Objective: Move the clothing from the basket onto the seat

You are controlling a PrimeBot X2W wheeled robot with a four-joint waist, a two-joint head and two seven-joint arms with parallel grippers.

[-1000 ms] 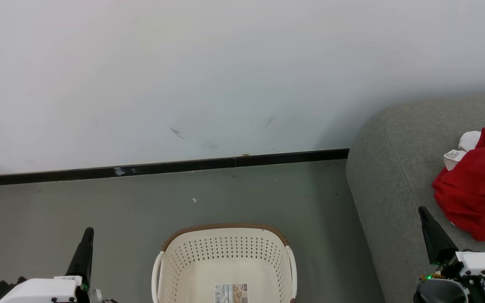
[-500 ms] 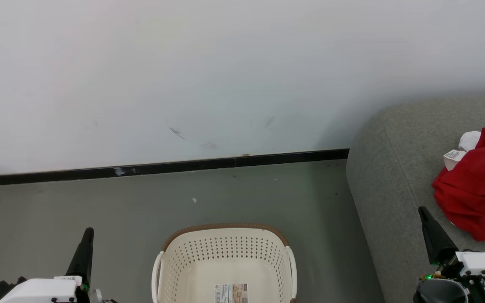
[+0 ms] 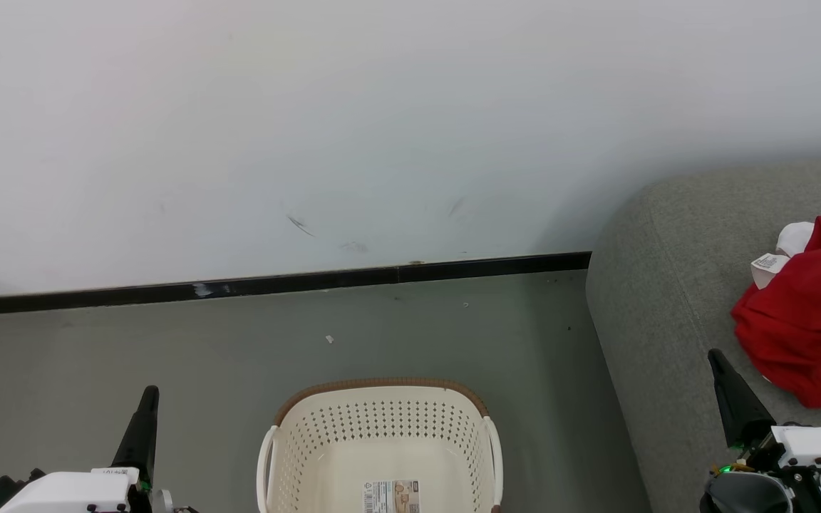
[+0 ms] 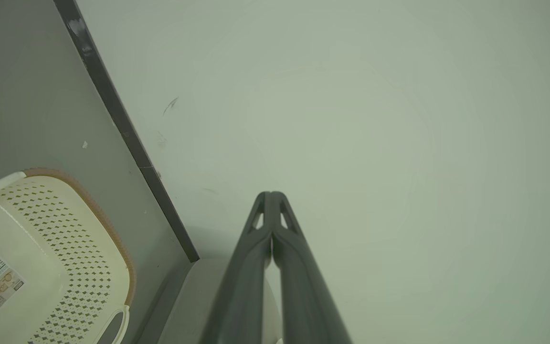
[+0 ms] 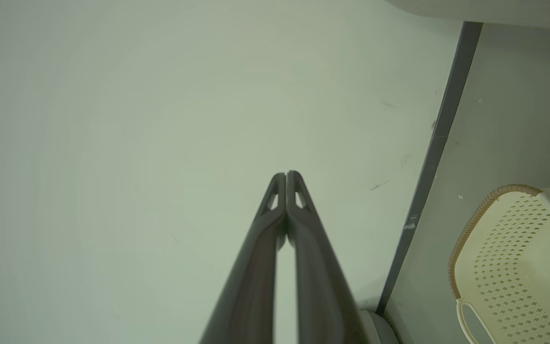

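Basket (image 3: 382, 420) is seen as smooth cream plastic, slightly glossy; sofa (image 3: 660, 320) as matt grey fabric; red garment (image 3: 809, 342) as soft cloth.

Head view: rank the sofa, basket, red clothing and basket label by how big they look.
1. Sofa, largest.
2-3. Basket and clothing: near alike, both cut by the frame edge, so unranked.
4. Label, smallest.

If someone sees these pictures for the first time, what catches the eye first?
The bright red clothing heaped on the grey seat at the right of the head view stands out most. Below centre stands the cream basket, its visible inside bare except a label. The left gripper and right gripper are shut, holding nothing.
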